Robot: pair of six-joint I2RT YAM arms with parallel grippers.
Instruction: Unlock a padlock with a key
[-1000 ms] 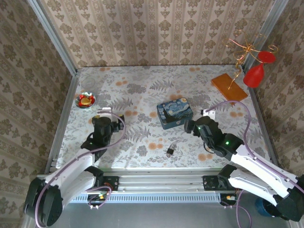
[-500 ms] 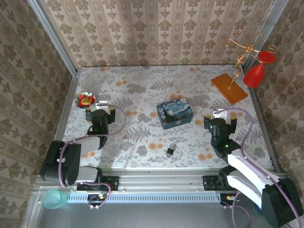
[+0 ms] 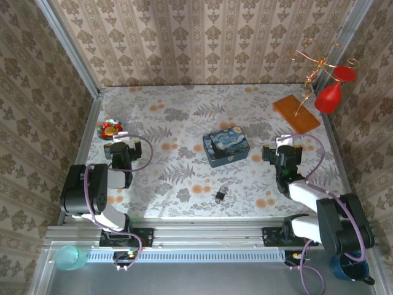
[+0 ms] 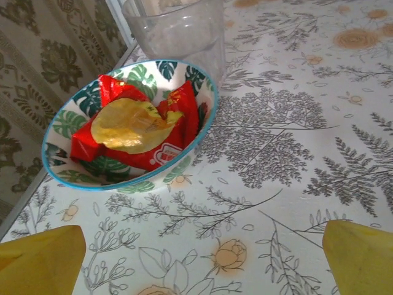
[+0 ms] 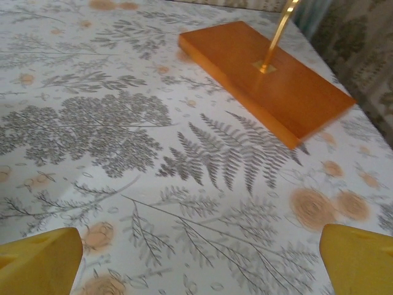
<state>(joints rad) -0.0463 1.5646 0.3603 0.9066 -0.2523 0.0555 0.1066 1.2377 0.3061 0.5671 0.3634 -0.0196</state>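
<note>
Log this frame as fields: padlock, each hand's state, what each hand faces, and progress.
padlock: on the table, nearer the arms than the blue box, untouched
left hand: open, empty, facing the sweets bowl
right hand: open, empty, facing the orange wooden base
progress: neither hand is near the padlock

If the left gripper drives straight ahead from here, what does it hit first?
Most likely the leaf-patterned bowl, with the clear glass behind it. The bowl sits slightly left of the left gripper line, so it may only clip the right rim.
</note>
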